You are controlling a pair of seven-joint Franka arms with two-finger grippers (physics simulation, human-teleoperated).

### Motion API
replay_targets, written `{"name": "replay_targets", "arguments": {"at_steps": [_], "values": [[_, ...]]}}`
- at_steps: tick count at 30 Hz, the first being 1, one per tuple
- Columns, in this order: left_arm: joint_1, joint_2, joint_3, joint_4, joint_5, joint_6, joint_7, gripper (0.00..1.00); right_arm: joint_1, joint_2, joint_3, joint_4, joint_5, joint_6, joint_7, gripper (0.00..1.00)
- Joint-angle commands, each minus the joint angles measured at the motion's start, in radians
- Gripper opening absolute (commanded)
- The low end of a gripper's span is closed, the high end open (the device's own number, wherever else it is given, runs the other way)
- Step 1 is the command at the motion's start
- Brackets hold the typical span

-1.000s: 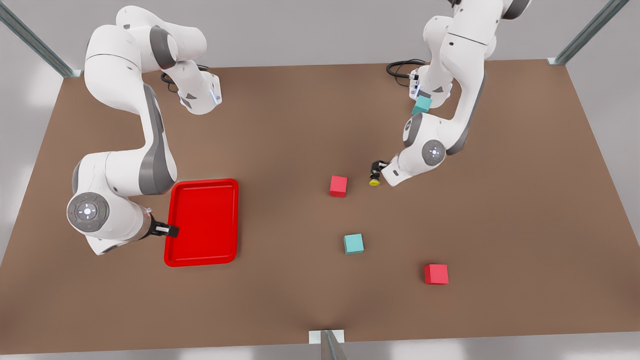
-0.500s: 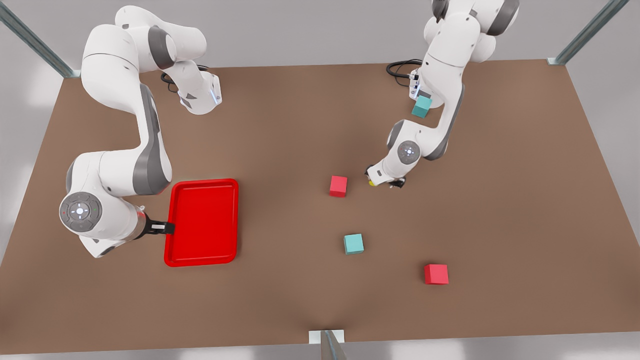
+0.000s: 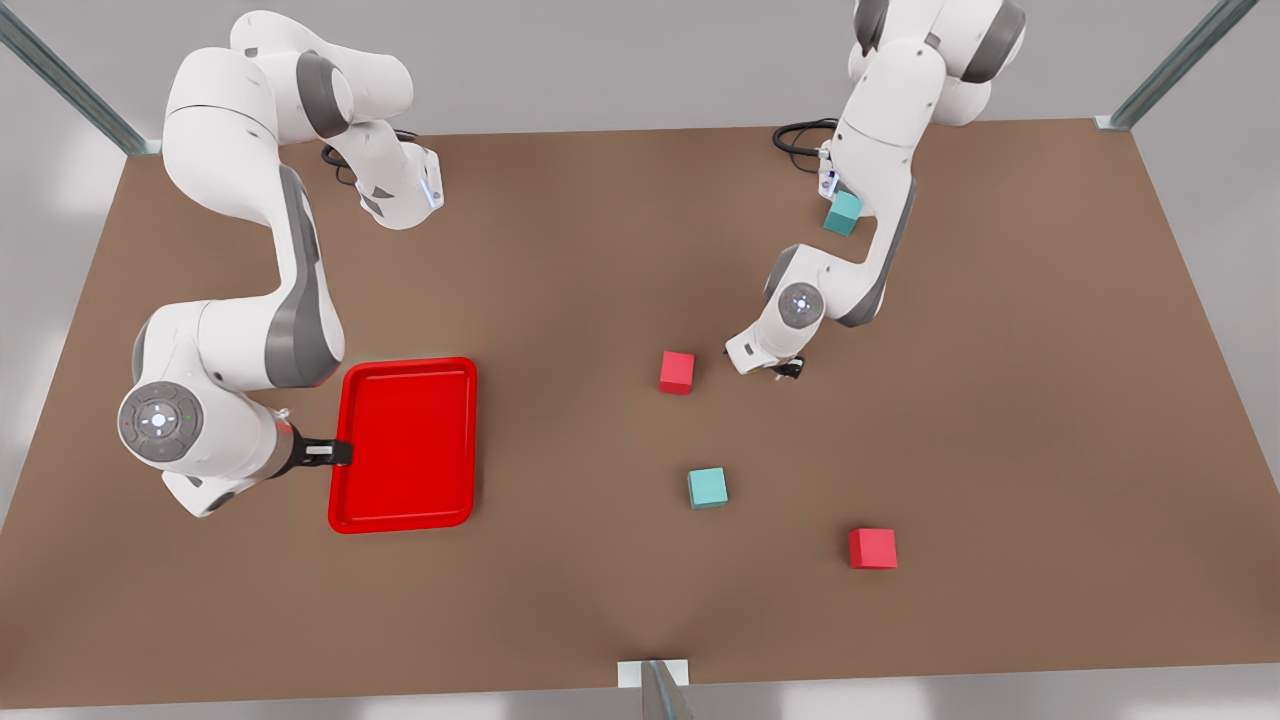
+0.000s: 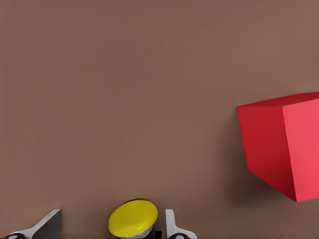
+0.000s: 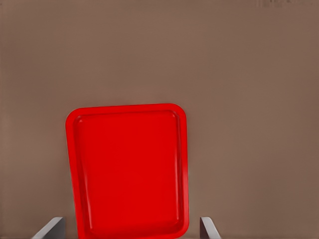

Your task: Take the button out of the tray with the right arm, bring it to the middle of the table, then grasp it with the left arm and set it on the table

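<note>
1. Brown table (image 3: 600, 250) is seen beneath both arms.
2. Button (image 4: 133, 218) is flanked by the parted fingers of the left gripper (image 4: 112, 226), near a red cube (image 4: 284, 144).
3. Right gripper (image 3: 335, 453), jaws apart, is held at the tray (image 5: 129, 169) edge.

The setting was a simulated robotics test cell. A bare matte brown table (image 3: 560, 250) stood against plain grey walls, with metal frame struts (image 3: 70, 85) at its corners. Two white Franka arms were mounted at its far edge, black cables (image 3: 800, 135) coiled by one base. Loose red cubes (image 3: 677, 372) and teal cubes (image 3: 707, 487) served as props.
</note>
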Motion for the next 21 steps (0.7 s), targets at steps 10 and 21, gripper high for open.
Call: {"name": "replay_targets", "arguments": {"at_steps": [10, 21], "values": [[-0.033, -0.023, 0.0, -0.023, 0.004, 0.001, -0.385, 1.0, 0.005, -0.004, 0.0, 0.0, 0.004, -0.001, -0.038, 1.0], [-0.038, -0.009, 0.0, -0.044, 0.004, 0.01, -0.392, 1.0, 0.012, -0.003, 0.0, 0.0, 0.004, -0.002, -0.039, 1.0]]}}
